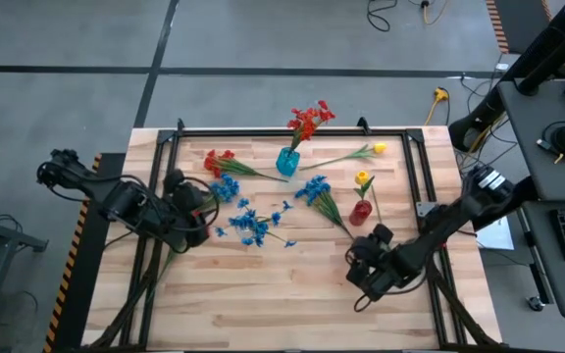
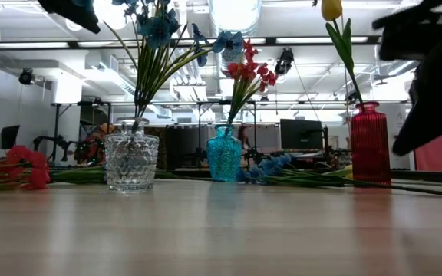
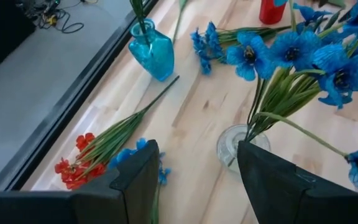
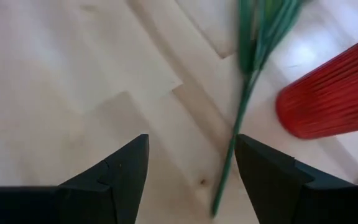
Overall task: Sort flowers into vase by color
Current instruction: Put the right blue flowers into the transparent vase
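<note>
A clear glass vase [image 3: 241, 146] holds several blue flowers [image 3: 303, 53]. My left gripper [image 3: 197, 152] hangs open just to the table's left of it, touching nothing. A teal vase [image 1: 287, 162] carries red flowers [image 1: 308, 121]. A red vase [image 1: 361, 211] carries one yellow flower [image 1: 363, 179]. Lying flat on the table are a red bunch [image 1: 220, 160], a blue bunch [image 1: 315, 190] and a yellow stem [image 1: 373, 149]. My right gripper [image 4: 191, 143] is open above the table, near a green stalk [image 4: 241, 124] that lies beside the red vase [image 4: 334, 99].
The blue heads [image 1: 289, 242] spread out on their stems above the glass vase. A black frame [image 1: 263, 130] runs along the table's far edge and sides. Bare wood [image 1: 263, 294] stretches across the near half of the table. Desks and cables stand to the right of the table.
</note>
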Robot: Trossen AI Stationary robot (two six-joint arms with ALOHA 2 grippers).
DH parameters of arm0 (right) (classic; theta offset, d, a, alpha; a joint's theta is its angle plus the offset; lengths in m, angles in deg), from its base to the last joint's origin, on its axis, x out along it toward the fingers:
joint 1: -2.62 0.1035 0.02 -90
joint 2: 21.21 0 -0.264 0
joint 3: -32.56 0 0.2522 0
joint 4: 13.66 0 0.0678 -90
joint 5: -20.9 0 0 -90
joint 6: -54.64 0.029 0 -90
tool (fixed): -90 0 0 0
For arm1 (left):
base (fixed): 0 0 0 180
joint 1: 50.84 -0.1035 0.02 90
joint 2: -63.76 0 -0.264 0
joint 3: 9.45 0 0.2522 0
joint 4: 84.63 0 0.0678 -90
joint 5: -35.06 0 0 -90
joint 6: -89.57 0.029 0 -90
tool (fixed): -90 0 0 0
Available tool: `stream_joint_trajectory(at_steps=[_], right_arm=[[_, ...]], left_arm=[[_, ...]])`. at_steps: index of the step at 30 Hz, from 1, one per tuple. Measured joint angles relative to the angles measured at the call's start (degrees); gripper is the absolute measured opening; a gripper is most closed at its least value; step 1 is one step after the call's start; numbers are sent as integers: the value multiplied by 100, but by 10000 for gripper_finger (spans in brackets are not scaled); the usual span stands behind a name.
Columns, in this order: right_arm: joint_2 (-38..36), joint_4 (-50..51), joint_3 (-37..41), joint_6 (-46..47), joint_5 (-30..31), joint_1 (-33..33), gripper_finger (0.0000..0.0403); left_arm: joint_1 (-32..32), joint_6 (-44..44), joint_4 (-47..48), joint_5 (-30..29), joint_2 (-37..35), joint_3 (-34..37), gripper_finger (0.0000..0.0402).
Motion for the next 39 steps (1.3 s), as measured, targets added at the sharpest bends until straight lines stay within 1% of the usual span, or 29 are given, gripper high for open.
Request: stream_joint_trajectory(at_steps=[4,8,10,15,19,25,39], right_arm=[[209,-9,57,106,101,-106,231],[113,-190,331,245,109,-106,227],[2,-440,574,299,129,-108,224],[-236,-1497,1306,423,33,-114,214],[-264,-1909,1654,605,21,-120,200],[-118,-2251,1798,546,138,-117,158],[-105,-2334,1795,317,50,-125,35]], left_arm=[[0,52,84,-4,-190,-17,201],[2,52,114,-8,-390,3,201],[4,97,137,-29,-455,7,201],[4,142,140,-109,-549,7,201],[4,142,136,-111,-541,7,201],[4,142,115,-147,-462,7,201],[4,140,118,-216,-436,9,201]])
